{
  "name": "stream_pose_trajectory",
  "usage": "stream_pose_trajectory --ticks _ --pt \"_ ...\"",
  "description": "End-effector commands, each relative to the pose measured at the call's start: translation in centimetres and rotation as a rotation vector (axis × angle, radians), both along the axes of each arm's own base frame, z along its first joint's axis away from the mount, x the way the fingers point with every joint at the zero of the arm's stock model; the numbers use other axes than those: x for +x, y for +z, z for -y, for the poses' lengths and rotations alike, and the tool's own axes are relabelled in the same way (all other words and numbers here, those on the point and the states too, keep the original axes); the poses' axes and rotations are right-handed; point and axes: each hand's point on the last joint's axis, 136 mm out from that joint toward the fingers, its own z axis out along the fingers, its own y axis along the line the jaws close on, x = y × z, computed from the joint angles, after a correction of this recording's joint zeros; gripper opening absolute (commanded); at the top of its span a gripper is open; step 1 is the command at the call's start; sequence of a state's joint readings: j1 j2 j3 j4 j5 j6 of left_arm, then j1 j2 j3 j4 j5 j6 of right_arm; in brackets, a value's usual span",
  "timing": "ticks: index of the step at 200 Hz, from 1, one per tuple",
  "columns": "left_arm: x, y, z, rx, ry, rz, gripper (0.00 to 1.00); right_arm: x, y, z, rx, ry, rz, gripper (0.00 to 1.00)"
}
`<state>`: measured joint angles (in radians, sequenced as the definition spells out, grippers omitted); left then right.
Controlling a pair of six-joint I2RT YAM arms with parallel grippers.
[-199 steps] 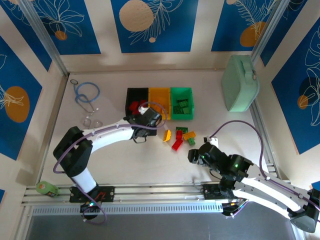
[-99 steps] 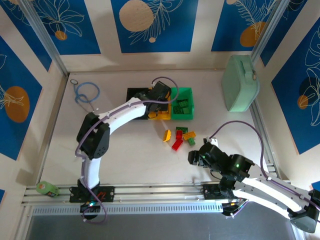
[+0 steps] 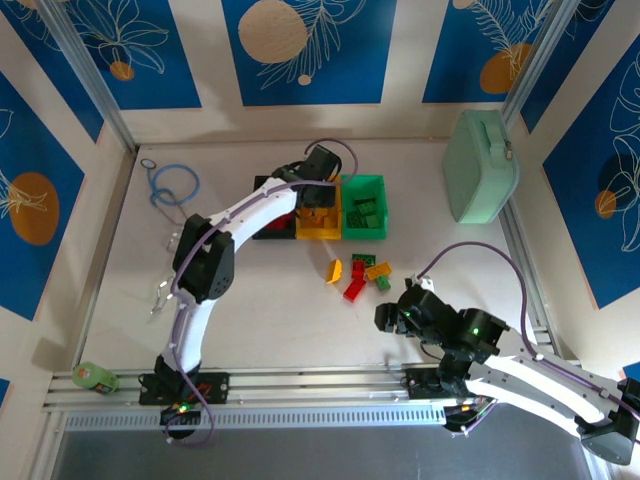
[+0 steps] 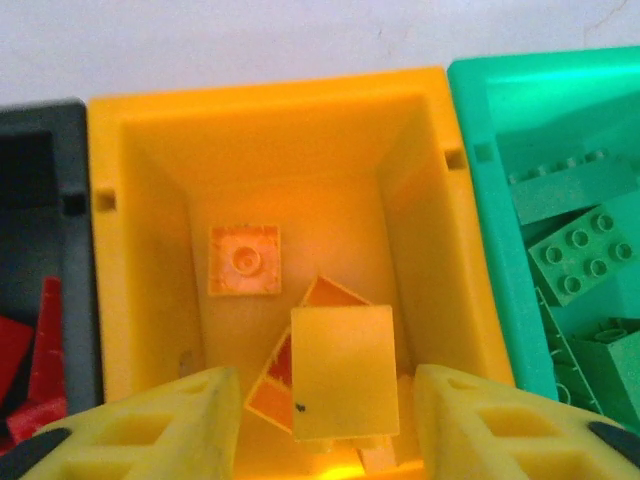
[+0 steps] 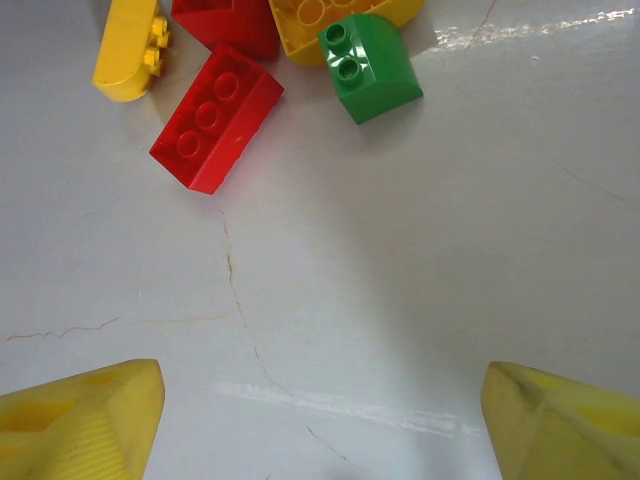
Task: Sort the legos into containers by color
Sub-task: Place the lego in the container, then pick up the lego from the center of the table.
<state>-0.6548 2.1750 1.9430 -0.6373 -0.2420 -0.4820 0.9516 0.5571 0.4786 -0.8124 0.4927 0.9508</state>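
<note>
On the pale tabletop (image 3: 270, 300) a small red studded plastic brick (image 5: 215, 130) is seen ahead of the wide-open right gripper (image 5: 320, 385) and judged light, rigid, slick, best pinched across its flat sides, while the left gripper (image 4: 322, 390) is held part-open over the yellow plastic bin (image 4: 260, 90)

We count three bins: one black bin (image 4: 40, 130), one yellow bin (image 4: 270, 85), one green bin (image 3: 362, 180). Loose on the worktop (image 5: 400, 250): two red legos (image 5: 217, 130), two yellow legos (image 5: 128, 55), two green legos (image 5: 372, 68). One mint case (image 3: 480, 165). Two arms (image 3: 250, 212).
</note>
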Motion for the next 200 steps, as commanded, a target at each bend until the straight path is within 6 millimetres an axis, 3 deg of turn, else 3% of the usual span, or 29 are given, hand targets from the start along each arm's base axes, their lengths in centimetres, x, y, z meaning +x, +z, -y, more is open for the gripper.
stream_pose_trajectory --ticks 1,41,79,113,156,200 --pt "0.0 1.9 -0.3 -0.005 -0.019 0.007 0.57 0.0 1.6 -0.4 0.037 0.008 0.016 0.83" --pt "-2.1 4.6 -1.1 -0.062 -0.022 0.058 0.59 0.3 2.2 -0.8 0.039 0.011 0.027 0.83" --pt "-6.3 4.9 -3.1 -0.122 -0.018 0.089 0.6 0.9 2.6 -1.6 0.017 0.026 0.025 0.83" --pt "-11.4 3.2 -6.2 -0.16 0.005 0.107 0.6 1.9 3.3 -2.7 -0.011 0.047 0.031 0.83" --pt "-17.8 -0.2 -10.7 -0.139 0.042 0.092 0.6 3.7 2.7 -5.5 -0.023 0.098 -0.079 0.78" --pt "-23.3 -2.3 -14.4 -0.112 0.061 0.081 0.6 6.6 2.3 -9.0 -0.082 0.164 -0.15 0.73"
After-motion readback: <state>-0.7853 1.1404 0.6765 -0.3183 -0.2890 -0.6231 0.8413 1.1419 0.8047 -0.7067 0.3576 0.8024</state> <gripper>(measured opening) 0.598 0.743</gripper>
